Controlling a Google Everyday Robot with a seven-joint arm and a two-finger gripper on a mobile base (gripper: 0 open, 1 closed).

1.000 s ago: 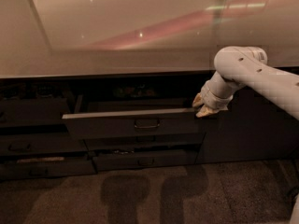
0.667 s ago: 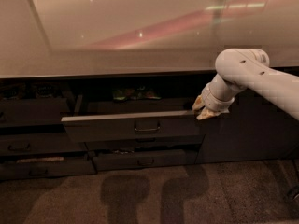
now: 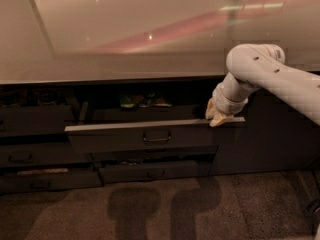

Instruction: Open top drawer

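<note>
A pale countertop point(image 3: 125, 34) spans the scene above the gripper point(image 3: 220, 116), which hangs from the robot's white arm point(image 3: 270, 74). The gripper rests at the upper rim of the top drawer point(image 3: 115, 138), at its right end in the view. Whether it grips cannot be told. The drawer stands partly open and stretches leftward, with its loop handle point(image 3: 156, 136) below-left of the gripper.

Glossy pale countertop point(image 3: 125, 39) is being streaked by pinkish reflections — carpet floor point(image 3: 250, 209) below is being crossed by two shadows. The gripper point(image 3: 218, 118) is being held at the right end of the top drawer point(image 3: 115, 137).
</note>
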